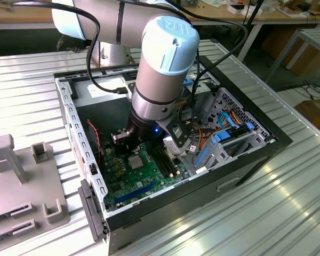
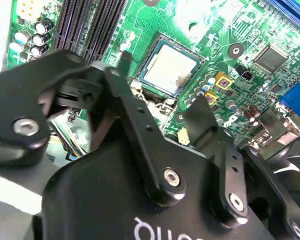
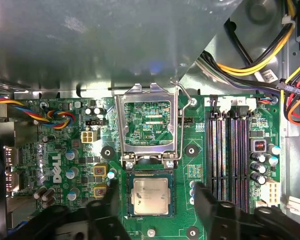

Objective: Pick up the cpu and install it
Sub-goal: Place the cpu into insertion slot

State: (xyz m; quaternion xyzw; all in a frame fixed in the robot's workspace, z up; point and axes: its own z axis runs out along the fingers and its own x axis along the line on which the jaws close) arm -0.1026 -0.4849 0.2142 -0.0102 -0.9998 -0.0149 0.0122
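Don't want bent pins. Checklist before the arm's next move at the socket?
1. ok: chip lies in the socket.
2. cannot tell: chip fully seated, corner mark lined up.
3. ok: metal frame swung up, off the chip.
4. ok: claw open, fingers either side of the chip, apart from it.
5. ok: coloured wires away from the socket.

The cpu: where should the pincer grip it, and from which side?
Take the cpu by two opposite edges of its square metal top, coming straight down. It lies flat in the socket, the hinged frame flipped open beside it, so only a top approach looks free. The open pincer hovers astride it.
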